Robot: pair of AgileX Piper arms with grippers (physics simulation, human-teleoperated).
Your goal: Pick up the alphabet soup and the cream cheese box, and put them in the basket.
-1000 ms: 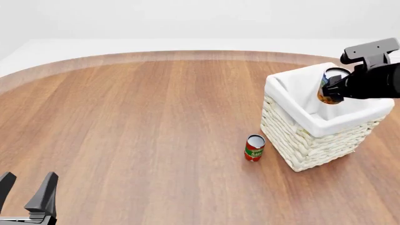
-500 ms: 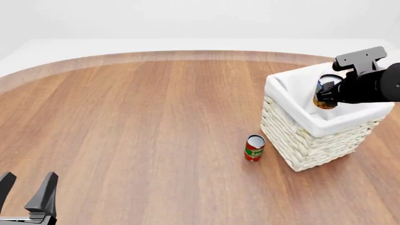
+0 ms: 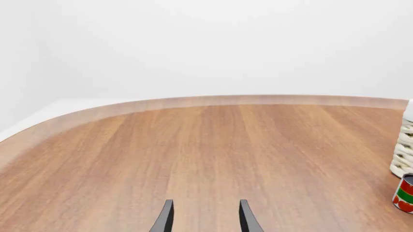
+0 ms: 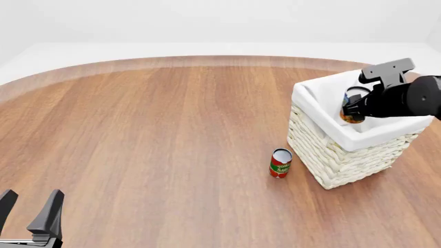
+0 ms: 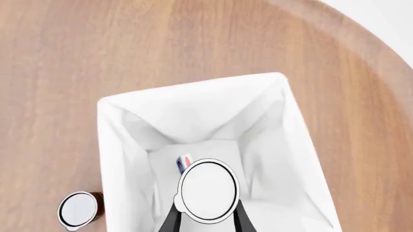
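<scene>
My right gripper (image 4: 357, 103) is shut on the alphabet soup (image 4: 351, 112), a can with a blue label and an orange lower part. It hangs in the mouth of the woven cream basket (image 4: 331, 155), partly below the rim. The right wrist view looks down on the can's silver-white top (image 5: 208, 190) between the gripper's (image 5: 205, 220) dark fingers, over the basket's white lining (image 5: 193, 92). On the basket floor lies the cream cheese box (image 5: 184, 162); only a bit of blue and red print shows beside the can. My left gripper (image 4: 29, 211) (image 3: 205, 221) stands open and empty at the near left.
A narrow red-and-green can (image 4: 280, 163) (image 3: 405, 194) stands upright on the wooden table just left of the basket's near corner (image 3: 404, 145). The table's curved far edge (image 4: 206, 59) runs across the back.
My right gripper has come down and a little to the left with the soup can, from above the basket's rim into its mouth. The left arm has not moved.
</scene>
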